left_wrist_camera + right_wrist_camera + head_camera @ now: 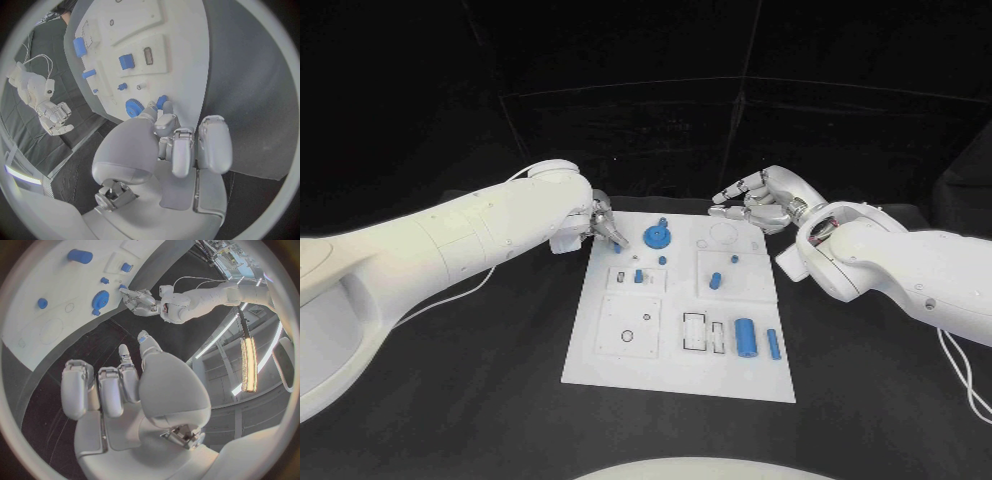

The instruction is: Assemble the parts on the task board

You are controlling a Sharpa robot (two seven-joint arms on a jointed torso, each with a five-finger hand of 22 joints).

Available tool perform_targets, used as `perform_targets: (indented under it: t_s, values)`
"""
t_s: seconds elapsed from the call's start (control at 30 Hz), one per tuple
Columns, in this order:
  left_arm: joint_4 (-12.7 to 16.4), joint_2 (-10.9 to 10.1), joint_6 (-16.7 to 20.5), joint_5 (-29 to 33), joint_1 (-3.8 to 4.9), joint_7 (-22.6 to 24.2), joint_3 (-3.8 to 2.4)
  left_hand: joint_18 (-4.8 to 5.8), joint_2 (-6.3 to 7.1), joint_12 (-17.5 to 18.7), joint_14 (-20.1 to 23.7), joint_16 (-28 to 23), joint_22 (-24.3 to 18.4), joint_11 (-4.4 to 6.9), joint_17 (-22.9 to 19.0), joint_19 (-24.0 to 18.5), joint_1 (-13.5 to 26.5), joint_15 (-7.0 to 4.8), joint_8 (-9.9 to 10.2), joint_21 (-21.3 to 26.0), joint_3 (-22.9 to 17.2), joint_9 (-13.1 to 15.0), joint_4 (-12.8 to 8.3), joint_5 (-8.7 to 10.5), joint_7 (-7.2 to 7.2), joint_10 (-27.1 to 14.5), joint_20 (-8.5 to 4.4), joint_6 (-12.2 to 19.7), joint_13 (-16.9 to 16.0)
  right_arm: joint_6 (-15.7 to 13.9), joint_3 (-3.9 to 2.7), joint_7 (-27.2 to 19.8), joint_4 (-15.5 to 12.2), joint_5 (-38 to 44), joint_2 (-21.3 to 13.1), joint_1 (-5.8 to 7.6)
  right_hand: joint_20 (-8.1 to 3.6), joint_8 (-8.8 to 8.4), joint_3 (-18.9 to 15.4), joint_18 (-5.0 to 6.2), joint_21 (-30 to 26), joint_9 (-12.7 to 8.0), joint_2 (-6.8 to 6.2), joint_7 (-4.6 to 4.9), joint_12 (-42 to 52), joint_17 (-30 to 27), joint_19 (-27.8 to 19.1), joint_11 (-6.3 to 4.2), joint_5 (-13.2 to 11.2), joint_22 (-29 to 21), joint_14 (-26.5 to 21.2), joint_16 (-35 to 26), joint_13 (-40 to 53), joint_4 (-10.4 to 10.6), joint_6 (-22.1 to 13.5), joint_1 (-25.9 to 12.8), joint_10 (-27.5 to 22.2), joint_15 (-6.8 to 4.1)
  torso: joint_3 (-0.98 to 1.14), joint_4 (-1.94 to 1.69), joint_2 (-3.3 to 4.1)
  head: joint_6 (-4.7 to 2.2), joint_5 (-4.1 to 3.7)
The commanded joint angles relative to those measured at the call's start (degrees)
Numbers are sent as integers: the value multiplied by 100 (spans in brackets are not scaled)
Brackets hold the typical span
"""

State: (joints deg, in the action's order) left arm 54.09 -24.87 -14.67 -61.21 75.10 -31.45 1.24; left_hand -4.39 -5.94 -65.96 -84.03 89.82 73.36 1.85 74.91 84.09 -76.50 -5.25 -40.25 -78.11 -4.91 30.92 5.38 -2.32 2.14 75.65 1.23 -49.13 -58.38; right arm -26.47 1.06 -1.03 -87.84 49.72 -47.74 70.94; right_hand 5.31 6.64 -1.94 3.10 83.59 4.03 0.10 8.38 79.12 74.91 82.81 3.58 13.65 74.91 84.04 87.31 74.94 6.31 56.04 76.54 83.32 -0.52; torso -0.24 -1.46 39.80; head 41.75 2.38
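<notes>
Left hand [600, 222] closing on a small blue part [164, 101] at the task board [678, 380] far edge; right hand [759, 197] released, holding nothing; probably light, rigid, slippery; best pinched across its sides.

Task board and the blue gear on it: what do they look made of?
Task board: looks like matte white plastic, flat and even with shallow moulded recesses, no glare; painted metal can't be ruled out. Blue gear: probably plastic, uniform saturated blue with a dull finish and soft-edged teeth, possibly printed or moulded.
</notes>
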Motion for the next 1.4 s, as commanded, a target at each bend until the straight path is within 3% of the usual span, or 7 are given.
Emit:
perform_targets:
  t_s: [0.03, 0.37, 0.77, 1.03, 1.23, 1.4]
  values:
    - [43, -25, 104, -36, 3, 124, 1, 84, -109, 5, -597, 18, 17, 44, 1509, 3, -203, -35, -42, -39, -140, 37, -130, -38, -35, -2, -53, 38, 4, 21, -4, -37, -3, -11, 4, 11, 3, 23, -30, 5, -30, -7, 21, 0, -35, 870, -29, -14, 37, 13, 455, -28, 554, -15, 10, -15, -38, -29, 1, 2, 0, 5, 1]
    - [466, -280, 477, -36, 1, 253, 0, 92, 0, 47, -597, 18, 51, 38, 1509, 13, -248, -26, -53, -53, -485, 74, -348, -37, -23, 15, -58, 67, 38, 9, -4, -36, -6, -11, -12, 11, 3, 27, -33, 6, -32, -6, 29, -1, -32, 869, -30, -15, 44, 10, 455, -28, 556, -17, 15, -9, -36, -30, 3, -9, -8, 8, 14]
    - [1434, -819, 891, -38, -9, 243, 4, 97, 176, 87, -597, 18, 81, 35, 1509, 24, -144, -22, -24, -66, -875, 71, -472, -39, -17, 44, -55, 28, 72, 3, -4, -33, -15, -11, -40, 11, 2, 28, -35, 7, -33, -6, 30, -1, -34, 862, -31, -15, 45, 8, 454, -32, 554, -16, 16, -10, -37, -30, -5, -14, -7, 1, 50]
    - [2163, -1290, 1314, -163, -140, 226, 18, 102, 359, 95, -597, 18, 122, 36, 1509, 40, 56, -21, -6, -84, -1331, 75, -533, -38, -18, 90, -52, -19, 74, 5, -4, -31, -6, -11, -56, 11, 2, 28, -35, 7, -33, -6, 30, -1, -34, 862, -31, -15, 45, 8, 454, -32, 554, -16, 16, -10, -37, -30, -9, -33, -6, 14, 67]
    - [2472, -1512, 1436, -181, -237, 206, 25, 103, 467, 105, -597, 18, 130, 39, 1509, 44, 189, -23, -11, -83, -1618, 92, -561, -38, -21, 109, -53, -39, 84, 13, -3, -33, 3, -11, -54, 11, 2, 28, -35, 7, -33, -6, 30, -1, -34, 862, -31, -15, 45, 8, 454, -32, 554, -16, 16, -10, -37, -30, -6, -10, -2, 17, 94]
    - [2600, -1592, 1515, -185, -319, 189, 29, 102, 541, 110, -597, 18, 133, 40, 1509, 45, 285, -24, -20, -79, -1827, 109, -581, -38, -22, 121, -54, -46, 86, 17, -3, -36, 10, -11, -51, 10, 2, 28, -35, 7, -33, -6, 30, -1, -34, 862, -31, -15, 45, 8, 454, -32, 554, -16, 16, -10, -37, -30, -6, -15, 1, 21, 90]
